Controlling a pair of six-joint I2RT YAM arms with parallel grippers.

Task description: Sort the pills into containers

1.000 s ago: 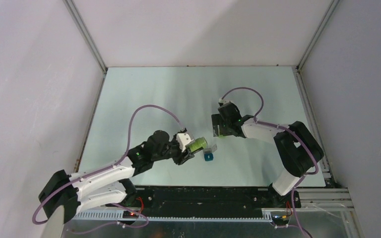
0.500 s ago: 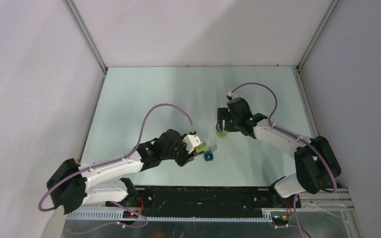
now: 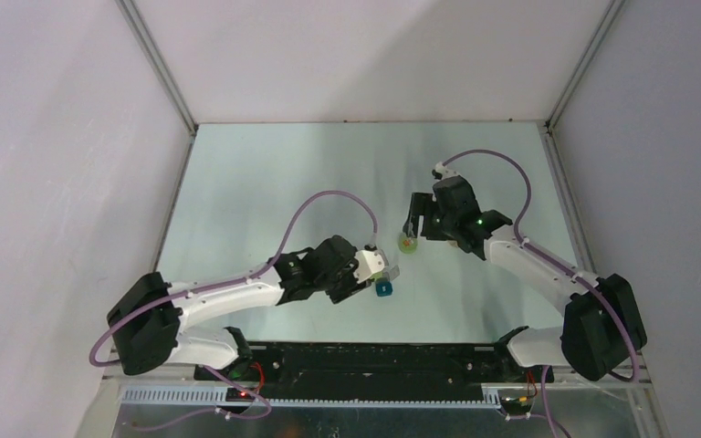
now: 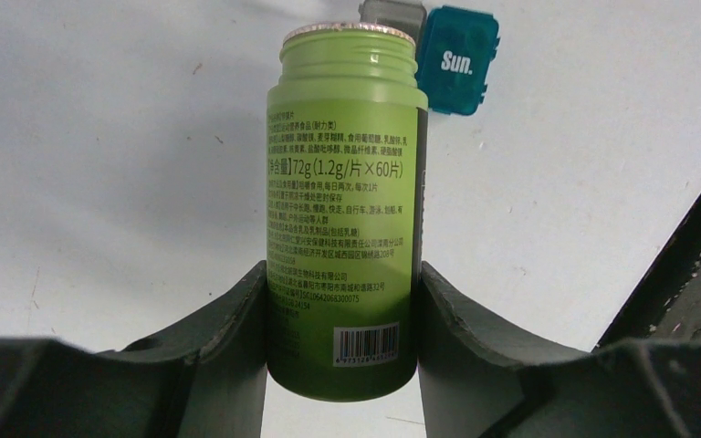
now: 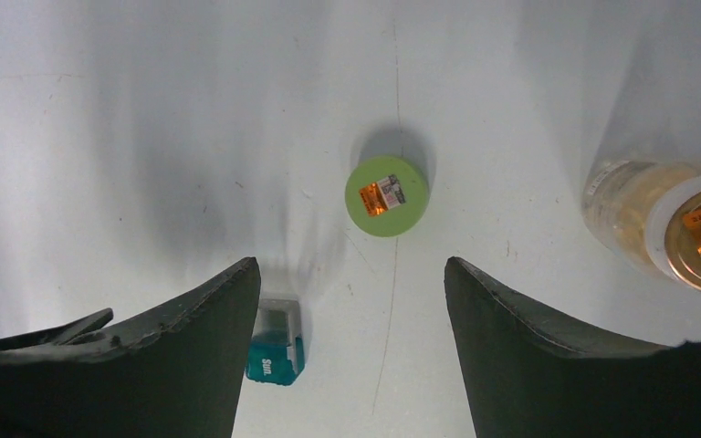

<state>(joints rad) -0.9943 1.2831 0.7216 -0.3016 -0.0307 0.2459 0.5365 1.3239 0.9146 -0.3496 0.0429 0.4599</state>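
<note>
My left gripper (image 4: 342,274) is shut on the lower body of a lime-green bottle (image 4: 342,210), one of the containers. The bottle has no cap, and its open mouth points at a teal pill box marked "Sun." (image 4: 457,59). From above, the bottle (image 3: 371,267) lies nearly level just left of the box (image 3: 384,289). Its green cap (image 5: 386,195) lies flat on the table. My right gripper (image 5: 351,274) hangs open above the cap with nothing between its fingers. The other container, a pale bottle with an orange-gold top (image 5: 694,239), stands at the right. Pills are out of view.
The teal pill box (image 5: 276,351) shows under my right gripper's left finger, its clear lid flipped open. The green cap (image 3: 408,242) sits just beyond the box, below the right gripper (image 3: 414,221). Grey walls and metal rails (image 3: 172,182) bound the pale table.
My left arm has stretched to the right, carrying the green bottle up to the teal box. My right gripper has drawn back and right from over the green cap, which stays on the table.
</note>
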